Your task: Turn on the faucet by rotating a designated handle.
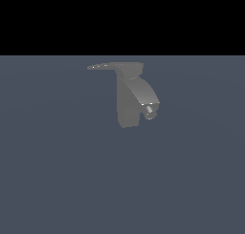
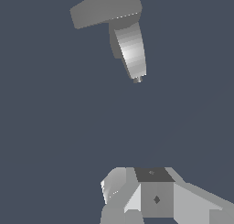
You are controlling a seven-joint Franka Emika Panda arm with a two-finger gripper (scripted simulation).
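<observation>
Flat slate-blue ground runs out to a black band at the back of the exterior view, and on it stands only the faucet (image 1: 127, 104) — a blocky upright column with a thick spout (image 1: 144, 95) curving down to a round nozzle. From its top cap the handle (image 1: 102, 66) projects flat towards the exterior view's left, tapering to a thin tip.

My arm does not show in that view at all. From my wrist I see the faucet (image 2: 128, 45) well apart from me, the handle (image 2: 103, 9) seen broad-side above the spout. Of my gripper (image 2: 137, 195) only a grey cluster of blocks at the frame's edge is visible; I cannot tell how far my fingers are parted, and nothing seems held.

So I judge this the approach — no contact made, the handle not yet turned. Next I should close the gap, aim for the handle's narrow outer end rather than the spout, and come in beside it so a sideways push swings it round the cap.
</observation>
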